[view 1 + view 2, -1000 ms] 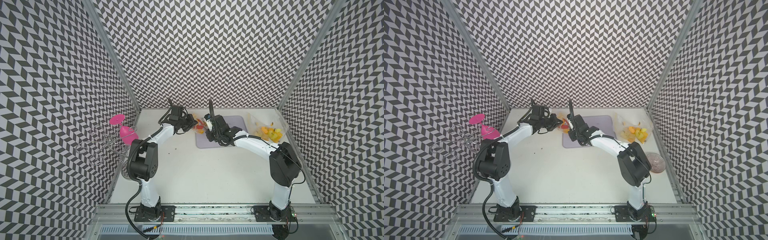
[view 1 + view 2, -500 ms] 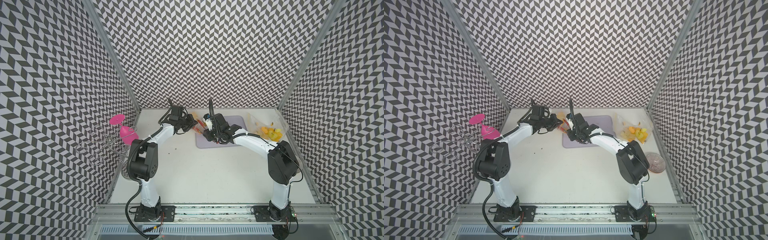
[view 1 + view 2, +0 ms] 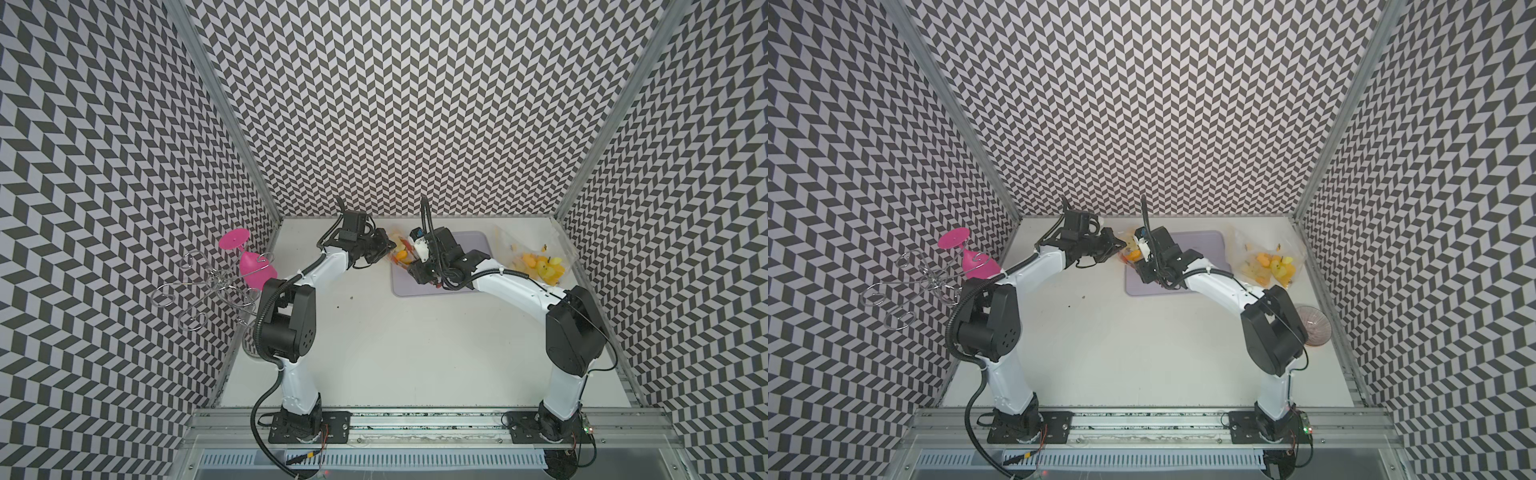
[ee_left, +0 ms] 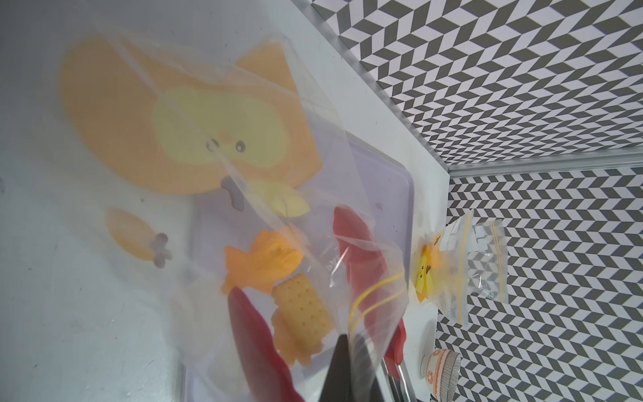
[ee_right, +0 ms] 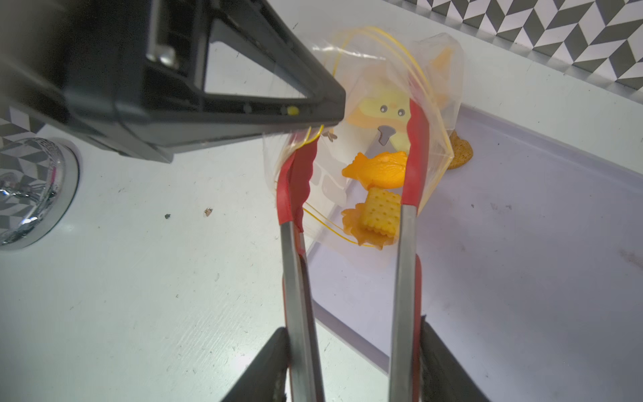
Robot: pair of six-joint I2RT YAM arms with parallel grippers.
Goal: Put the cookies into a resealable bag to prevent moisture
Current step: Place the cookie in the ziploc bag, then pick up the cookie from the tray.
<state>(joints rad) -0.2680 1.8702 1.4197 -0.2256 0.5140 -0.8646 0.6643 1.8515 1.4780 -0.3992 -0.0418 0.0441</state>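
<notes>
Three cookies (image 5: pixel 377 170), perhaps more, lie inside the clear bag (image 5: pixel 442 104) at the edge of the purple tray (image 5: pixel 522 243). The left gripper (image 5: pixel 327 118) pinches its rim; the right gripper (image 5: pixel 351 348) grips spread tongs (image 5: pixel 405 243) reaching inside.

Both top views: high above the front rail (image 3: pixel 415 419), facing down and rearward, distant, whole table (image 3: pixel 415 353) covered. Wrist views: close behind own jaws, looking ahead past them, the right along the tongs (image 5: pixel 396 278). Shared ahead of both: bag (image 4: pixel 278 156), tray (image 4: pixel 393 195).

Robot lab test cell w/ chevron-print walls (image 3: pixel 415 104), 2 arms (image 3: pixel 286 324) on alu rail (image 3: pixel 415 419), white tabletop (image 3: pixel 415 353).
</notes>
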